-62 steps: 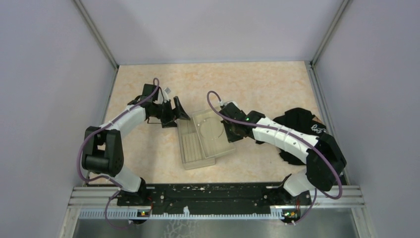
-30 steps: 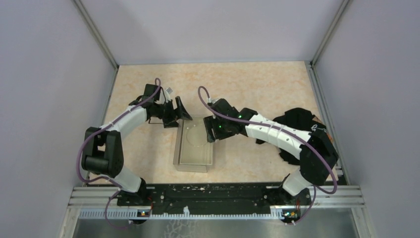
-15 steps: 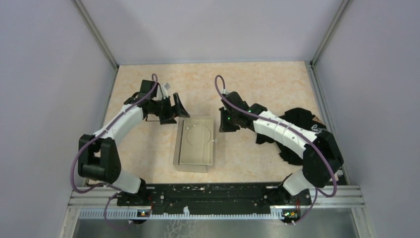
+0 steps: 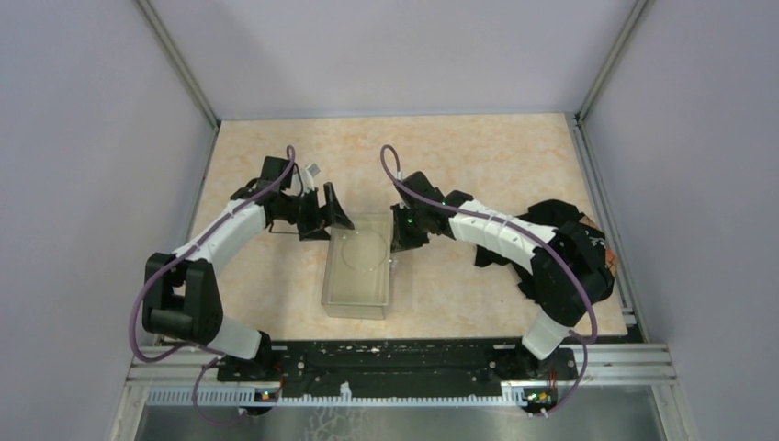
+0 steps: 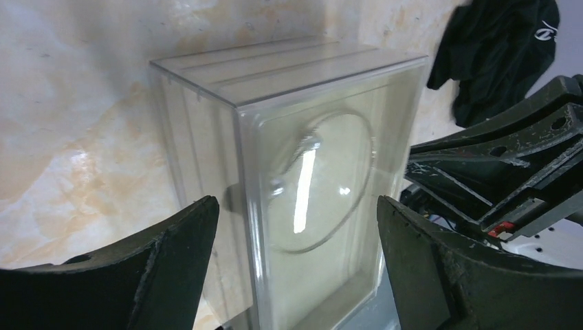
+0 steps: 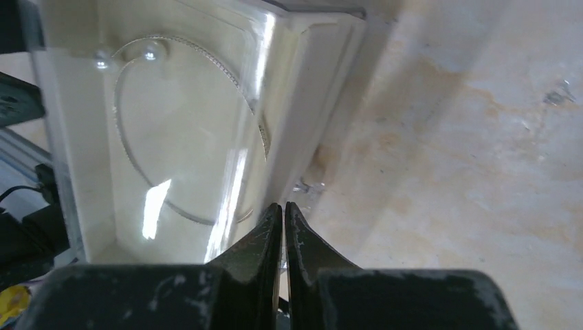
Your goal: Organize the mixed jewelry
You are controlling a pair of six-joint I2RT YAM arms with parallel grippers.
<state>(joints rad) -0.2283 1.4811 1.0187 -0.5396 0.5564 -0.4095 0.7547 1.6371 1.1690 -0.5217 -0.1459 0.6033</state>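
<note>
Box (image 4: 354, 299) of translucent beige plastic sits on the counter (image 4: 459, 156), a long rectangle with its short near end towards the arm bases. Its walls are smooth and glossy and catch streaks of light. The left wrist view shows straight parallel ridges along one part of it and a thin wire hoop in its main compartment.

Inside that compartment, towards the box's far end, lies the hoop (image 6: 234, 81). It is a thin silver wire ring with a finely textured edge, and two small pearly balls sit side by side where the ring meets. I cannot make out any other contents.

Just outside the box's right wall, level with the hoop, the right end effector (image 6: 283, 206) points down at the counter with its fingers pressed together. Whether anything is caught between them I cannot tell. A tiny glinting clasp sits just past the tips, on the wall.

At the box's far left corner the left end effector (image 4: 328, 216) is spread wide, its dark curved fingers framing the box.

Well to the right of the box a crumpled black cloth (image 4: 551, 225) lies on the mottled, stone-patterned counter.
</note>
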